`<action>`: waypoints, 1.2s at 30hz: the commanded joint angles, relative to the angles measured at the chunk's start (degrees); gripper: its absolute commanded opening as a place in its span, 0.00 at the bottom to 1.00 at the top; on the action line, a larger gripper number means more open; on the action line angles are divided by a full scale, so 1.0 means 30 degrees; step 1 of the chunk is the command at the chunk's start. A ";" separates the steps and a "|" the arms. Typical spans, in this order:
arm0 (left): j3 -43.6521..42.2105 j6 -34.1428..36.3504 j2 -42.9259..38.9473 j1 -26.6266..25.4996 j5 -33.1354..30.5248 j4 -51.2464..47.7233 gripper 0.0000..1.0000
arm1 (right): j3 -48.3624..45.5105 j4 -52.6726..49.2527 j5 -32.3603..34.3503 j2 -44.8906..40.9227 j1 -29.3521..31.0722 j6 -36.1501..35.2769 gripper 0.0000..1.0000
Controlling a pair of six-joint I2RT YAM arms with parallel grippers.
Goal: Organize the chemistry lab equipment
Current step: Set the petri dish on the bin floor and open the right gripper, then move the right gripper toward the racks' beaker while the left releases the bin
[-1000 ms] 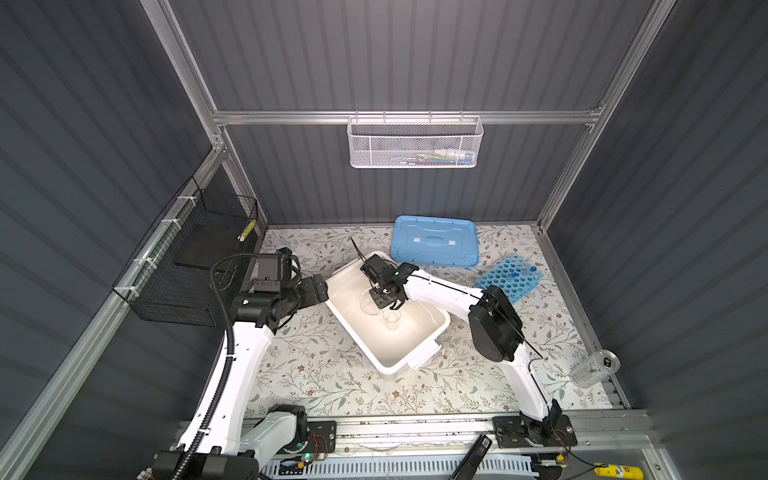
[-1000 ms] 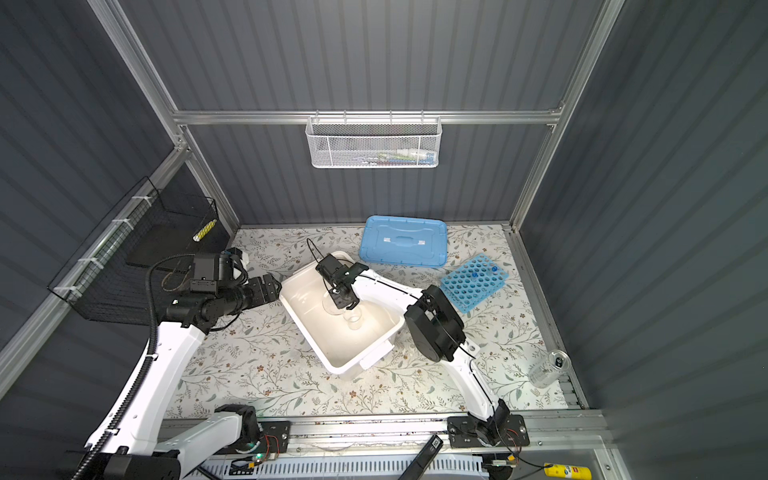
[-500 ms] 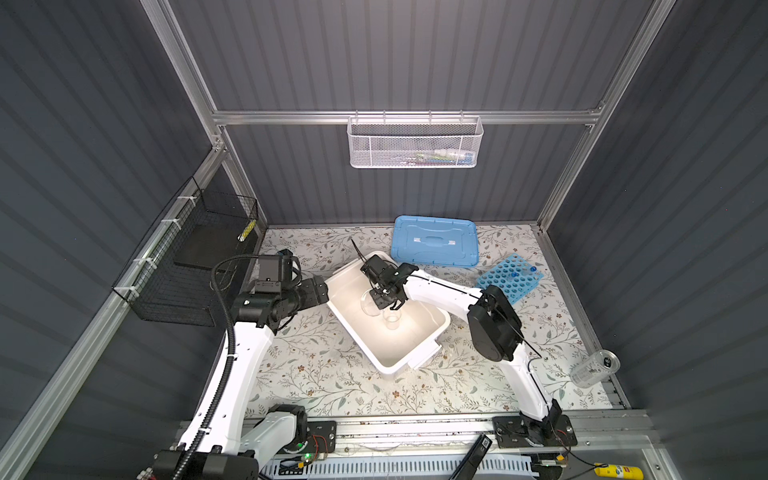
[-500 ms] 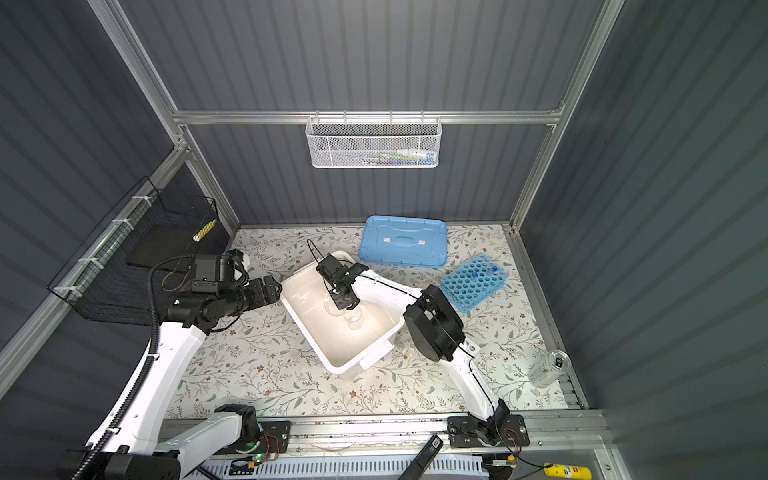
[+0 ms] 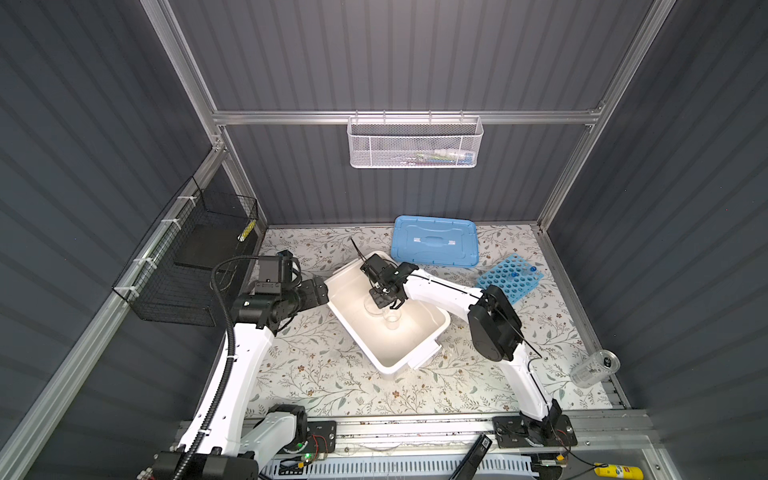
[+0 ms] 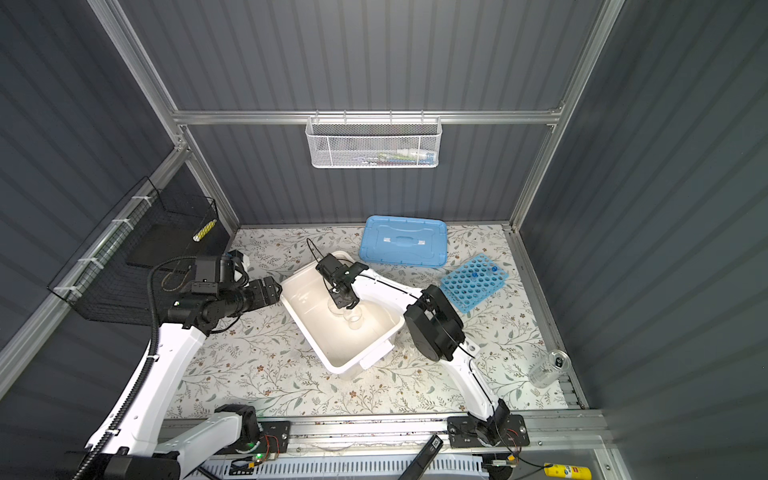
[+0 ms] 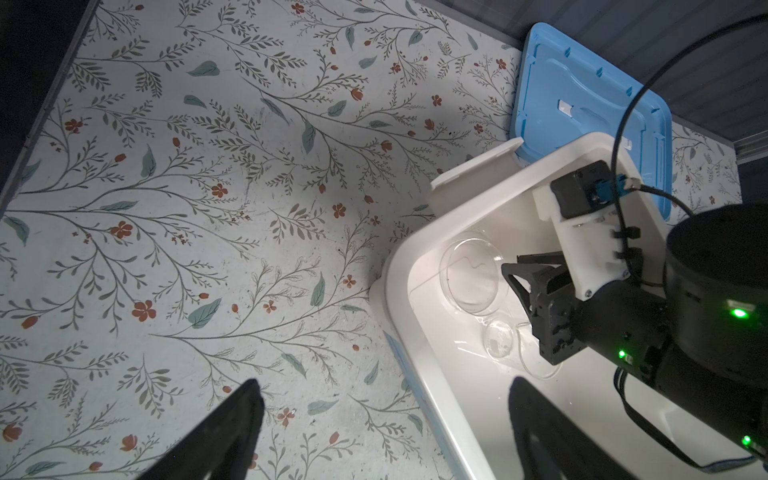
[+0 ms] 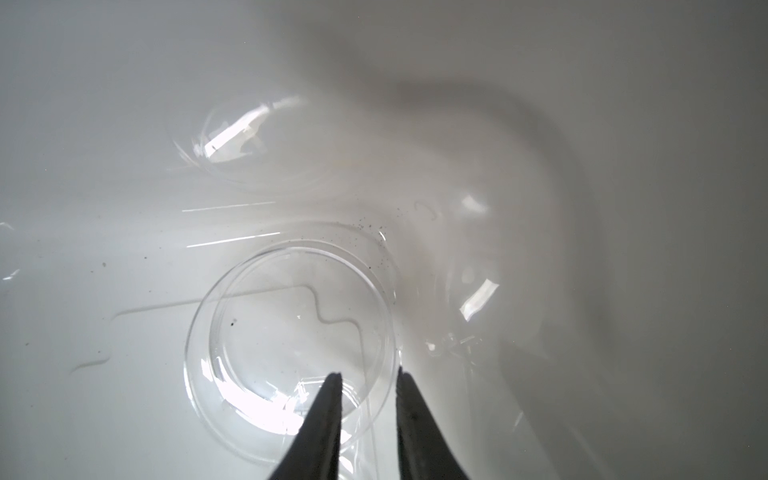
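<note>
Only the right wrist view lets me see the right end effector [image 8: 365, 378] narrowly parted: one finger is inside a clear glass dish [image 8: 291, 332], one is outside, and the dish wall sits in the gap. Both top views show that arm stretched out, wrist tipped down into the white bin [image 5: 399, 347], with a small beaker [image 5: 392, 320] just beside it. The left end effector [image 7: 384, 386] gapes wide and empty at the bin's rim. The blue rack [image 5: 509, 276] sits on the counter well away from both.

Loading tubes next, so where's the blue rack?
In both top views the blue rack lies right of the white bin, beside the blue lid's right corner.
</note>
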 commanded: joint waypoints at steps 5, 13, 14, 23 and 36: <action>0.0009 0.0072 -0.0506 -0.0089 -0.0110 -0.0211 0.94 | 0.1093 -0.1021 0.0671 -0.1432 -0.0201 -0.0551 0.33; 0.0770 0.0127 0.0109 -0.0089 -0.0081 -0.0123 0.94 | 0.1678 -0.2124 0.1313 -0.3768 -0.0201 -0.0812 0.36; 0.0847 0.0130 0.0176 -0.0089 -0.0021 -0.0138 0.94 | 0.1664 -0.2205 0.1311 -0.4060 -0.0201 -0.0871 0.36; 0.2235 0.0364 0.1217 -0.0082 -0.0306 -0.0579 0.94 | 0.1213 -0.3732 0.1489 -0.6718 -0.0619 -0.0289 0.39; 0.5414 0.0189 0.4452 -0.0753 0.0485 -0.0535 0.94 | -0.4639 -0.5613 -0.2738 -1.0543 -0.6651 0.2298 0.40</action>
